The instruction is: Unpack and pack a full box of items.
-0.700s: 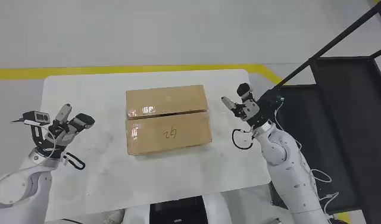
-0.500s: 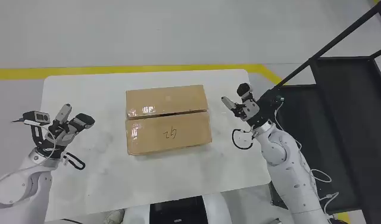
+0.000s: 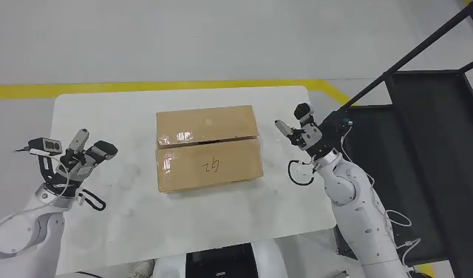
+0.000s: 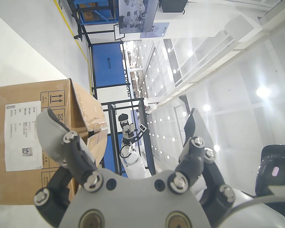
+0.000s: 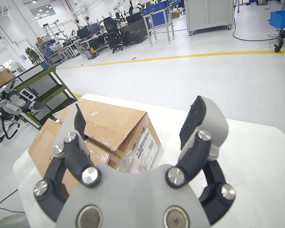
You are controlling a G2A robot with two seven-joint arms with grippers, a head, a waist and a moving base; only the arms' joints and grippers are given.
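Nothing has moved since a moment ago. Left gripper (image 3: 92,145) hangs spread wide, well left of the box (image 3: 208,148), whose flaps lie shut. Right gripper (image 3: 293,123), also wide, hovers near the box's right end. Unpacking looks unstarted; next, a fingertip must catch a flap edge at the seam.

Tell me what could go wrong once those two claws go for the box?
1. Clear tape clings along the seam of the box; it may hold the flaps shut, so a pull could drag the whole box.
2. The box sits loose on the table; a push from only the left gripper or right gripper might slide it toward an edge.
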